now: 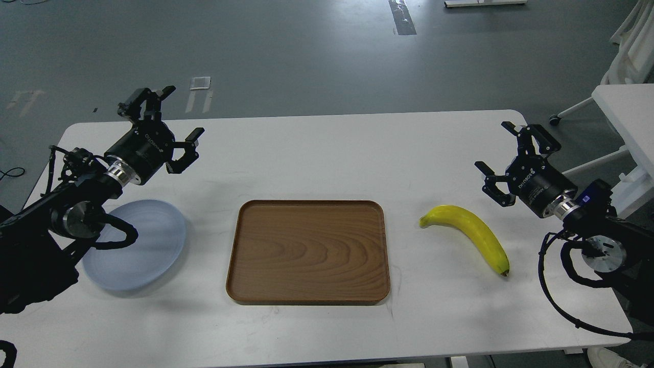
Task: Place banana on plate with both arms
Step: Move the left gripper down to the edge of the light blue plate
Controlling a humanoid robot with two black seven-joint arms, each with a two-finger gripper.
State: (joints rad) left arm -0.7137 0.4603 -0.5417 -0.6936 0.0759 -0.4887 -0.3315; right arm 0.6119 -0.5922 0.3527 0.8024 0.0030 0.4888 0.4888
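A curved yellow banana lies on the white table at the right, greenish stem toward the tray, dark tip toward me. The pale blue-grey plate sits at the left, its left part hidden under my left arm. My left gripper hangs open above the table behind the plate, fingers spread and empty. My right gripper is open too, held above the table just right of and behind the banana, touching nothing.
A rectangular brown wooden tray lies empty in the middle, between plate and banana. The white table ends close behind both grippers. A second white table and a chair base stand at the far right.
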